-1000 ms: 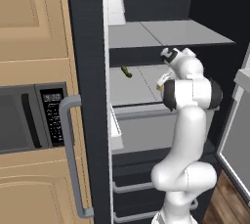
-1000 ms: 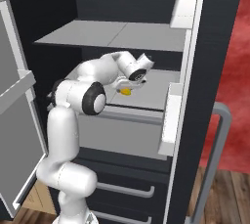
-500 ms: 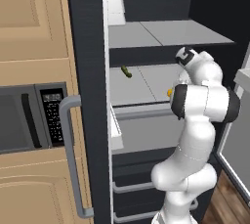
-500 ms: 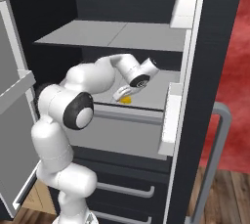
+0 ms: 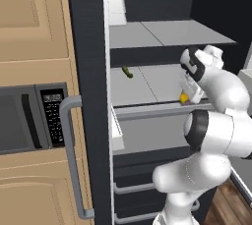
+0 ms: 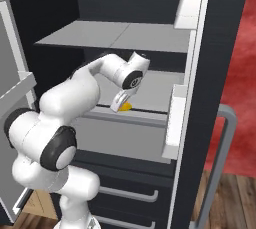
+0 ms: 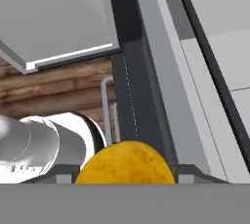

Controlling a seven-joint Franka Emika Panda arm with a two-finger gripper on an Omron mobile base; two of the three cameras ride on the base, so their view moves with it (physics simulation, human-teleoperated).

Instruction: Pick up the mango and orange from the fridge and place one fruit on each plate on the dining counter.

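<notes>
The gripper (image 6: 122, 105) is clamped on the mango (image 6: 125, 106), a small yellow fruit that sits between its fingers at the front edge of the fridge's middle shelf (image 5: 147, 84), toward that shelf's right side as the left base view shows it. In the hand view the mango (image 7: 125, 163) fills the space between the finger tips, with the shelf's front lip and the floor below running past it, so the fruit seems to be just at or beyond the shelf edge and not resting deep inside.

A thin dark green vegetable (image 5: 128, 72) lies near the back of the same shelf, well apart from the hand.

The fridge (image 5: 91, 96) stands open, its door (image 6: 192, 73) with white bins just beside the arm's path.

The risks from here look plain. The fruit is rounded and held near the finger ends, so a quick swing could let it slip and drop to the floor. The bent arm is tucked close under the upper shelf (image 6: 115, 35) and near the door bins, so a careless pull-back could knock an elbow or the fruit against them.
</notes>
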